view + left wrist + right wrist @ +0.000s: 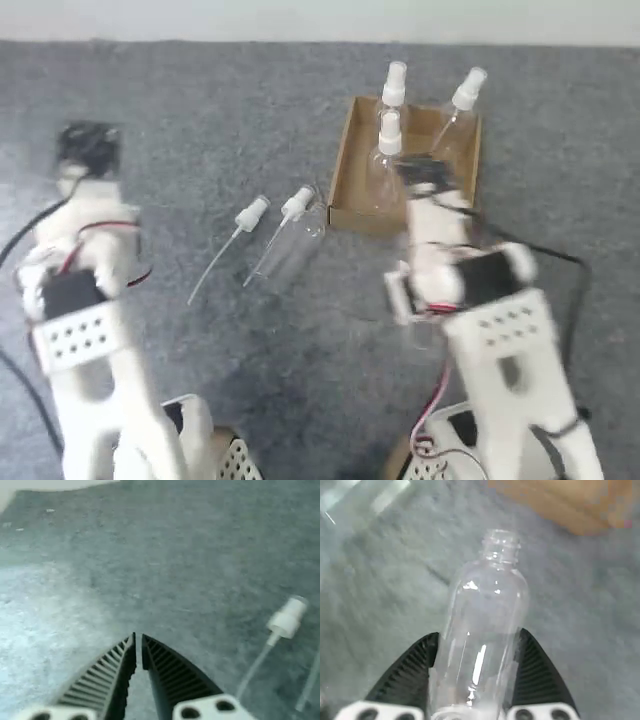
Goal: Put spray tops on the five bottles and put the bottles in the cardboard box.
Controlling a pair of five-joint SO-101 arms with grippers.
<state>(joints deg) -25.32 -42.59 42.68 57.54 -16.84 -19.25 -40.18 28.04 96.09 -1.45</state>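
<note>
My right gripper [479, 634] is shut on a clear bottle [487, 615] with a bare threaded neck and no spray top. The neck points away, towards the cardboard box [570, 505]. The box [347, 175] holds three upright bottles with white spray tops [393, 85] [467, 92] [388, 132]. Left of the box a fourth bottle [295, 238] lies on the carpet with its top loose alongside. Beside it lies a loose spray top [250, 213] with a long tube, also [286, 620]. My left gripper [139, 637] is shut and empty, low over the carpet, left of that loose top.
Grey carpet [250, 110] covers the table up to a pale wall at the back. The left arm [80, 300] stands at the left and the right arm [480, 300] in front of the box. Cables trail beside both bases.
</note>
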